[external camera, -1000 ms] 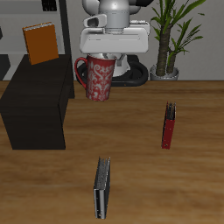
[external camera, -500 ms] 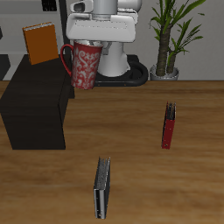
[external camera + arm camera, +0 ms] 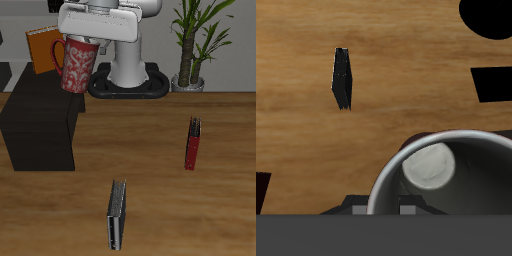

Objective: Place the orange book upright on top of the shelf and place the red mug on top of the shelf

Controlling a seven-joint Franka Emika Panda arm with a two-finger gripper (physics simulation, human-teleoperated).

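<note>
The red mug [image 3: 78, 64] hangs in the air, slightly tilted, over the right edge of the black shelf [image 3: 38, 118]. My gripper [image 3: 88, 38] is shut on the mug's rim from above. Right beside the mug, the orange book [image 3: 41, 49] stands upright on the back of the shelf top. In the wrist view the mug's pale inside [image 3: 441, 175] fills the area under the gripper [image 3: 384, 208], and its rim sits between the fingers.
A slim red book [image 3: 193, 143] lies on the wooden table, and a grey book [image 3: 117, 213] [image 3: 343, 78] lies nearer the front edge. A potted plant [image 3: 193, 45] stands at the back beside the robot base [image 3: 128, 82].
The gripper has carried the red mug upward and sideways from beside the shelf to over its right edge, close to the orange book. The books have not moved.
</note>
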